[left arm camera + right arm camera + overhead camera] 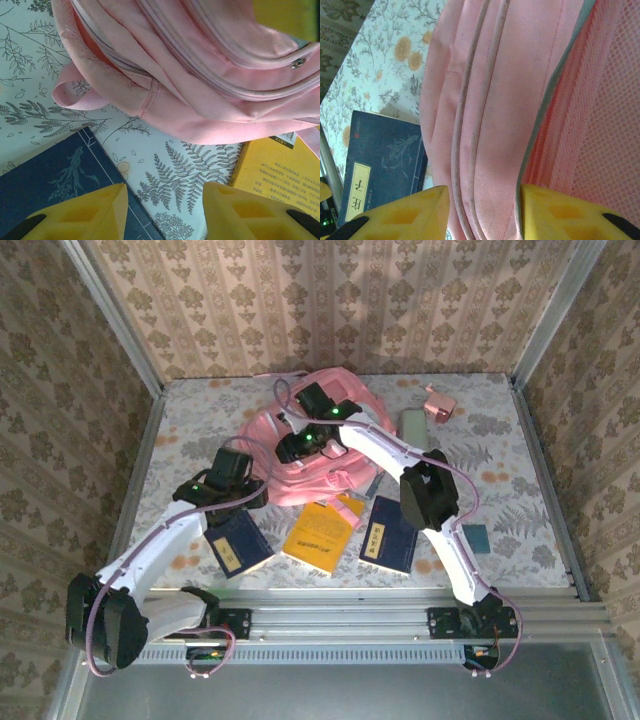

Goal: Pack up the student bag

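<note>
The student bag (335,478) lies slumped in the middle of the worktop (520,440), a pink heap of zip pockets and straps.

My left jaws stand released and hold nothing. Their yellow fingers (85,215) hang apart over bare fern-print worktop just beside the bag's lower edge. A dark blue book (45,180) lies under one finger and a yellow book (280,175) under the other.

My right jaws are at the bag itself. A fold of its pink fabric with piped seams runs between the yellow fingers (560,215), with mesh off to one side. I cannot tell whether they pinch that fold or merely straddle it.

A second dark blue book (388,535) lies right of the yellow one. A small pink box (438,403) sits toward the far right corner.
</note>
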Controlling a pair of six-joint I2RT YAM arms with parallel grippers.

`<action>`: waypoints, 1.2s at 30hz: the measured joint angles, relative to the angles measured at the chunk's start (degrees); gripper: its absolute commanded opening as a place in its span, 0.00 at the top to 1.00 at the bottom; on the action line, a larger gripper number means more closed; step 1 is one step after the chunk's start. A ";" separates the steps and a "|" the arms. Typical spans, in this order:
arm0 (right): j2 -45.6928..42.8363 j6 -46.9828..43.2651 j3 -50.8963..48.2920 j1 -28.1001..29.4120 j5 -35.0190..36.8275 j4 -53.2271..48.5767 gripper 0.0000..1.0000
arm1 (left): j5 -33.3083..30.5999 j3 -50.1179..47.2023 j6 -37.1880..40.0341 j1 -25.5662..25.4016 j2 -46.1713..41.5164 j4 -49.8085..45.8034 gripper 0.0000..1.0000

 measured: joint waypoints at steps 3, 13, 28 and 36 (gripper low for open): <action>2.60 -0.20 2.78 0.09 -0.48 -1.53 0.60 | 0.00 0.00 0.00 0.00 -0.17 0.00 0.55; 7.04 2.69 9.35 0.04 0.37 -5.49 1.00 | 0.42 0.24 1.44 -0.28 -0.37 -0.26 0.53; 7.13 34.36 33.27 -0.68 8.85 -9.38 1.00 | -4.33 9.84 8.00 -12.52 6.03 -1.97 0.55; 9.53 40.02 51.12 -1.70 10.56 -13.20 1.00 | -4.68 9.84 7.56 -13.22 9.09 3.72 0.54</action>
